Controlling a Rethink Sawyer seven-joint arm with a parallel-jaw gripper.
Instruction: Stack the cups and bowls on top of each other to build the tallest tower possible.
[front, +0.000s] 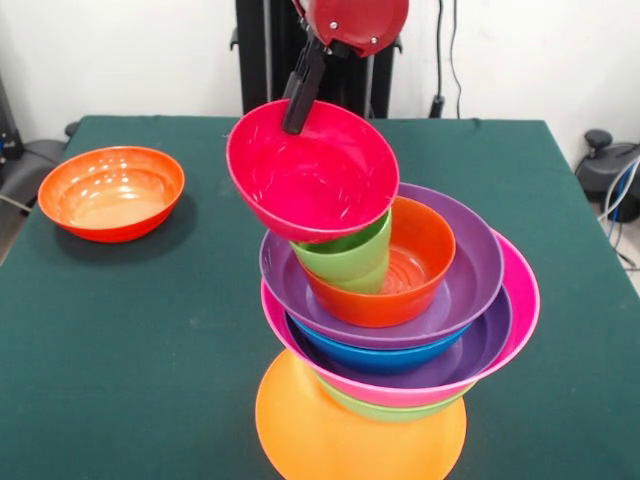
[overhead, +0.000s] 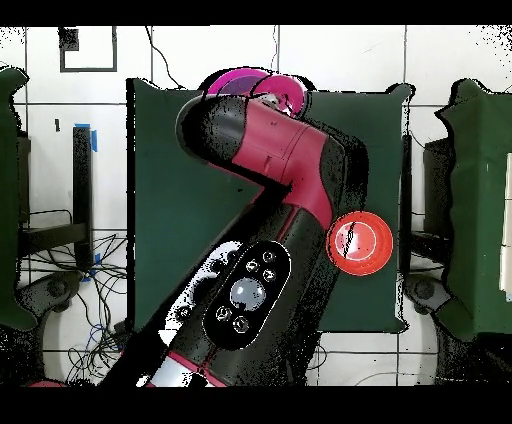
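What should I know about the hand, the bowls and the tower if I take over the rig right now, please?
Hand: shut on the tilted magenta bowl's far rim, above the tower.
Tower: orange base, then green, pink, purple, blue, purple bowls; a red-orange bowl and the green cup sit on top.
Loose: one red-orange bowl by the table's edge.
Left: seat the magenta bowl, then add the loose one.

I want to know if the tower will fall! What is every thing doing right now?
magenta-red bowl: tilted on the cup, gripper on its rim.
gripper: shut on the magenta-red bowl.
light-green cup: upright, inside the red-orange bowl.
tower: standing, leaning.
orange base bowl: upside down.
loose red-orange bowl: upright, empty, alone on the table.
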